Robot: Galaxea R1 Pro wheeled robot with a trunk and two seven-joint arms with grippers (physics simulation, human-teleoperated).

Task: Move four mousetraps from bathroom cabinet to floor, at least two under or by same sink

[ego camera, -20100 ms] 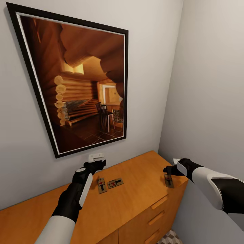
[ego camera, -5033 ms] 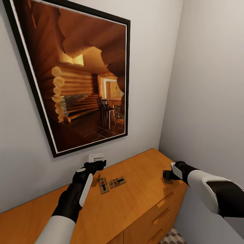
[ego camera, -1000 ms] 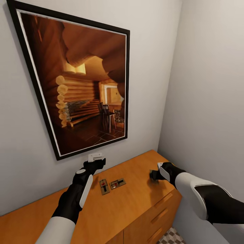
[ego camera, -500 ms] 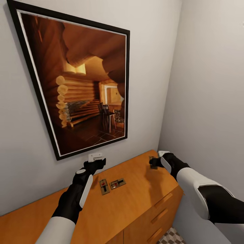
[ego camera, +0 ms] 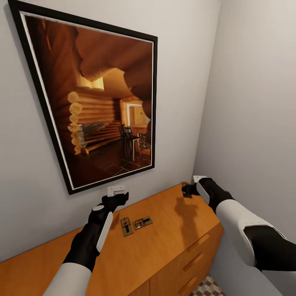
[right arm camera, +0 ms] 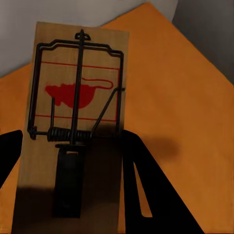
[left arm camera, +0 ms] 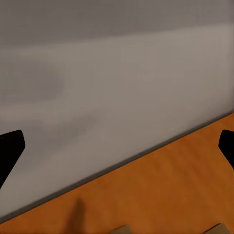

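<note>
Two mousetraps [ego camera: 126, 226] [ego camera: 142, 222] lie side by side on the flat top of the orange-brown cabinet [ego camera: 164, 246]. My left gripper [ego camera: 116, 191] hovers just behind them near the wall, open; in the left wrist view its dark fingertips [left arm camera: 10, 150] stand wide apart over the cabinet top [left arm camera: 165, 195]. My right gripper [ego camera: 187, 190] is raised above the cabinet's far right corner and shut on a third mousetrap [right arm camera: 73, 112], a tan board with dark wire and a red mark that faces the right wrist camera. The sink is out of view.
A large black-framed picture [ego camera: 102, 102] hangs on the grey wall behind the cabinet. A second wall [ego camera: 255, 123] closes the corner at the right. Bar-handled drawers [ego camera: 196, 243] face down-right, and a patch of cube-pattern floor [ego camera: 209, 286] shows below them.
Over the last second my right gripper rose from the cabinet top with the mousetrap and moved toward the back corner. My left arm and the two lying mousetraps stayed put.
</note>
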